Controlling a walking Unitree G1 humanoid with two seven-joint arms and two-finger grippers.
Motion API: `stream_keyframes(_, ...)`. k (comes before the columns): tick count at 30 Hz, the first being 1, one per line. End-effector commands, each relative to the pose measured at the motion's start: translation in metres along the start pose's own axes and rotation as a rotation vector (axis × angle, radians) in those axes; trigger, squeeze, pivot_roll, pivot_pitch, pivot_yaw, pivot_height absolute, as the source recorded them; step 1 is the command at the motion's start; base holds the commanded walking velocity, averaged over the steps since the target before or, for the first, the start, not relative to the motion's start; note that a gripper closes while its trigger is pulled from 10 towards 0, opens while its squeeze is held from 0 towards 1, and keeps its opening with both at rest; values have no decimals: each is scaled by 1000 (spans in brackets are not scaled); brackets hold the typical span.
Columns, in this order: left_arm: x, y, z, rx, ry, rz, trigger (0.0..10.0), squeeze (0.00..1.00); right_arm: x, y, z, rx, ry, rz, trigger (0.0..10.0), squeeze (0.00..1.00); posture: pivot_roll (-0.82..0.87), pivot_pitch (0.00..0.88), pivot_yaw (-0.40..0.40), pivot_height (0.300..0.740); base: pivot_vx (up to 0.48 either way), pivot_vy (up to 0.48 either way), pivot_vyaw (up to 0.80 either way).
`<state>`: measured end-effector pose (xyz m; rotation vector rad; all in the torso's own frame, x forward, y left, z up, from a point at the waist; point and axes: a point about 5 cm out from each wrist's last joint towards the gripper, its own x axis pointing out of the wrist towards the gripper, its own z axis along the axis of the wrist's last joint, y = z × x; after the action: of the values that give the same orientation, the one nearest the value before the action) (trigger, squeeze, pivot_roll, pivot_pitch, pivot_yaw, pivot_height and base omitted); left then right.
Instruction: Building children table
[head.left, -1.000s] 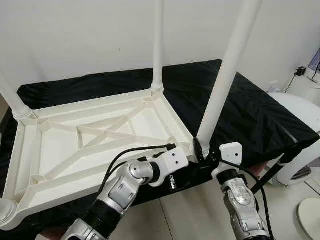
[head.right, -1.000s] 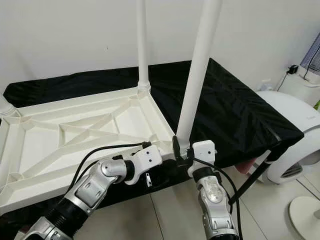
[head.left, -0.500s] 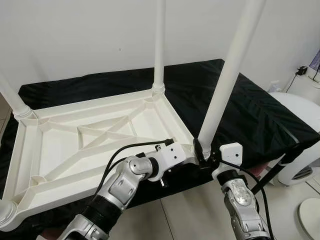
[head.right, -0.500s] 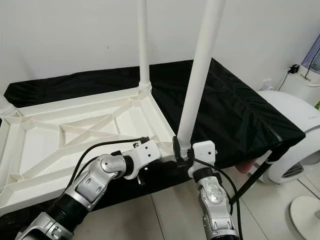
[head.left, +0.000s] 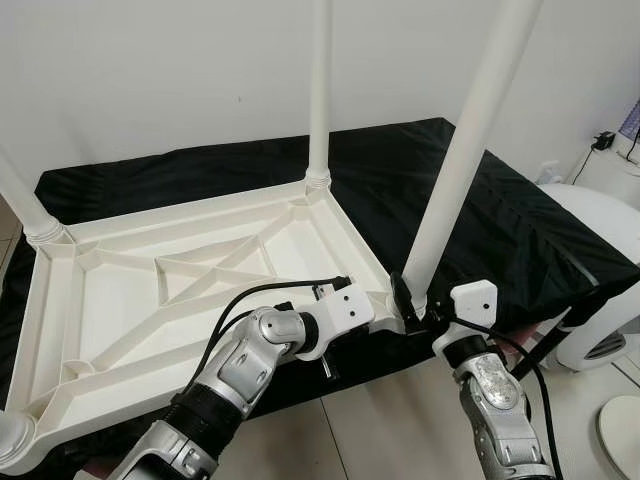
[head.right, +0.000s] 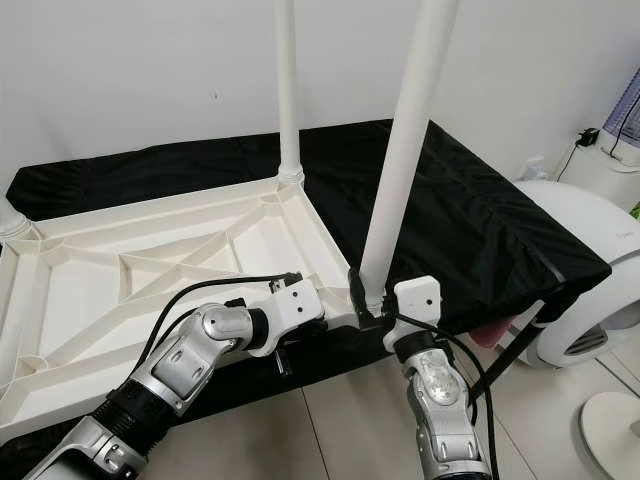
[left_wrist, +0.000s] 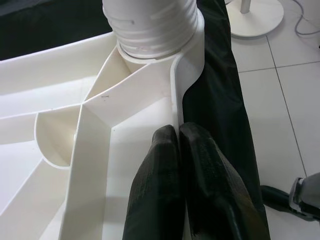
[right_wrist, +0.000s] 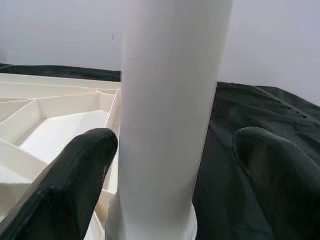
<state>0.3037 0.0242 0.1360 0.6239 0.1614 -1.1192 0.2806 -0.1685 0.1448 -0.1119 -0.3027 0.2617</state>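
Note:
The white plastic children's table (head.left: 110, 300) lies upside down on a black-covered surface (head.left: 520, 230). Three of its legs stand up from the corners. My right gripper (head.left: 418, 305) is open around the base of the near right leg (head.left: 460, 150). In the right wrist view, one finger (right_wrist: 75, 175) touches the leg (right_wrist: 170, 110) and the other finger (right_wrist: 280, 170) stands apart. My left gripper (left_wrist: 177, 131) is shut on the table's front rim (left_wrist: 175, 95), just beside that leg's ribbed socket (left_wrist: 150, 25). The far leg (head.left: 320, 90) rises at the back corner.
The black cover's front edge (head.right: 560, 290) drops to a tiled floor (head.left: 400, 430). A rounded white appliance (head.left: 600, 240) stands close on the right, with a white fan base (head.right: 615, 420) on the floor. A white wall (head.left: 150, 70) lies behind the surface.
My left wrist has turned and drawn closer to the rim near the corner. The right gripper stays around the leg. The whole view has shifted slightly.

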Motion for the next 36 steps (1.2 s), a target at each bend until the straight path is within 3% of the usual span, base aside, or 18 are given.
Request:
stream_keyframes(1,3,-10,-19,-2,90,-44,10000,0,-3,-2,-1,9,19,33,10000,0,-113,57,44,740,0,0,0)
stream_keyframes(19,-8,-3,-29,48,114,-52,10000,0,2,-27,-4,75,109,269,10000,0,-116,50,49,740,0,0,0)
stream_keyframes(24,-6,-1,-25,47,102,-47,10000,0,16,-30,-1,65,124,405,10000,0,-115,59,52,740,0,0,0)
stream_keyframes(36,-4,1,-20,56,86,-46,10000,0,39,-29,2,68,136,542,10000,0,-113,58,53,740,0,0,0)
